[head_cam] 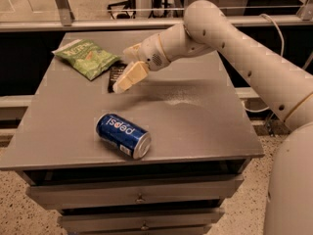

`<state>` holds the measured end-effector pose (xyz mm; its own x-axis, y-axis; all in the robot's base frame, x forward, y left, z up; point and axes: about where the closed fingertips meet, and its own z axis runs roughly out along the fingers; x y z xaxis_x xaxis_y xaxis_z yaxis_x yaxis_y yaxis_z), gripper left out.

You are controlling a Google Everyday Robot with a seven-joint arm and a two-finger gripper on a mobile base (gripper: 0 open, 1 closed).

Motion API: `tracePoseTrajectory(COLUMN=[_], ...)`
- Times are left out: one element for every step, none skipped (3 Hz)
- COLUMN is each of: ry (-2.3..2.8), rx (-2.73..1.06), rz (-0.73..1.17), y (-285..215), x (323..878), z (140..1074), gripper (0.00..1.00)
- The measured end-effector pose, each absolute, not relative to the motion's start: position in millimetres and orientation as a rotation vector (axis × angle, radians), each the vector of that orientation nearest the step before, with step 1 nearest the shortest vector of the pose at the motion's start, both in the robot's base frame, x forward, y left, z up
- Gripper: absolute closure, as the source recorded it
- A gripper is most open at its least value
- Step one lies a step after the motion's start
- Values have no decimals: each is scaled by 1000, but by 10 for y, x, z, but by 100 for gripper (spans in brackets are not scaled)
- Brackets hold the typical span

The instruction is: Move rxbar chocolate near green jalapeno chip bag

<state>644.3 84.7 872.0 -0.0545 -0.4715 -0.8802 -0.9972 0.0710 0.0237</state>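
The rxbar chocolate (114, 75), a flat dark bar, lies on the grey table (195, 121) just right of the green jalapeno chip bag (86, 57), close to its lower right corner. My gripper (124, 70) hangs just above and to the right of the bar, with its cream fingers (130, 77) spread and nothing between them. One finger covers the bar's right edge.
A blue Pepsi can (122, 135) lies on its side near the table's front edge. My arm (210, 28) reaches in from the right across the back of the table. Drawers sit below the tabletop, and a rail runs behind it.
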Motion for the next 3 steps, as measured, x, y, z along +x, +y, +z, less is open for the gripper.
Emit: tracePoseTrajectory(ry=[1626,1642,1673], rx=[-1500,-1450,-1336], rz=[920,863,729], y=[869,469,-381], x=[6424,6620,6973], z=[8713,8824,9089], gripper=[0,0,0])
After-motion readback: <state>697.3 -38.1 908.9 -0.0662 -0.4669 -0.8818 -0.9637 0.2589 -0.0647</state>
